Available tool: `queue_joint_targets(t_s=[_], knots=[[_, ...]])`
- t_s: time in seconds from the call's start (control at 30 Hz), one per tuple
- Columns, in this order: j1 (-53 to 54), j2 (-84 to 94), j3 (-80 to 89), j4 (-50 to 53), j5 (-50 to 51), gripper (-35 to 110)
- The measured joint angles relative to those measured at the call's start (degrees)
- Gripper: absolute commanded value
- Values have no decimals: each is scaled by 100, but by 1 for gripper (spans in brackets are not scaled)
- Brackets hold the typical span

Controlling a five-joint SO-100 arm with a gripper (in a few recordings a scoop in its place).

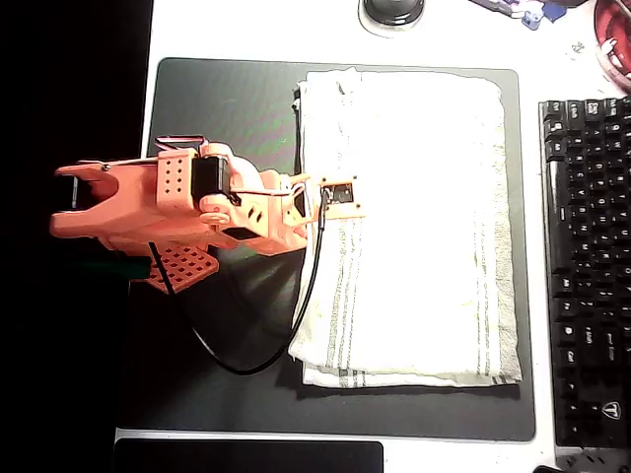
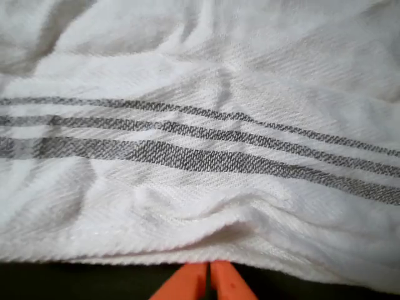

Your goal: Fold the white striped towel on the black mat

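The white striped towel [image 1: 414, 222] lies layered on the right part of the black mat [image 1: 227, 99], with grey stripes running near its left and right edges. My orange gripper [image 1: 317, 203] reaches in from the left and sits at the towel's left edge, its tips hidden under the wrist in the overhead view. In the wrist view the towel [image 2: 200, 125] fills the picture, rumpled, with three grey stripes across it. My gripper [image 2: 209, 280] shows at the bottom with both orange fingers pressed together, shut, just at the towel's hem. No cloth shows between them.
A black keyboard [image 1: 587, 266] lies right of the mat. The arm's black cable [image 1: 246, 365] loops over the mat's lower left. A round dark object [image 1: 392, 10] sits above the mat, a red thing [image 1: 613, 44] at the top right, and a dark slab [image 1: 246, 456] below.
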Motion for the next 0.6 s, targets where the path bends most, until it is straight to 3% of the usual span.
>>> queue_joint_targets(t_s=[0.6], knots=[[-694,-3226,-3173,-510,958,0]])
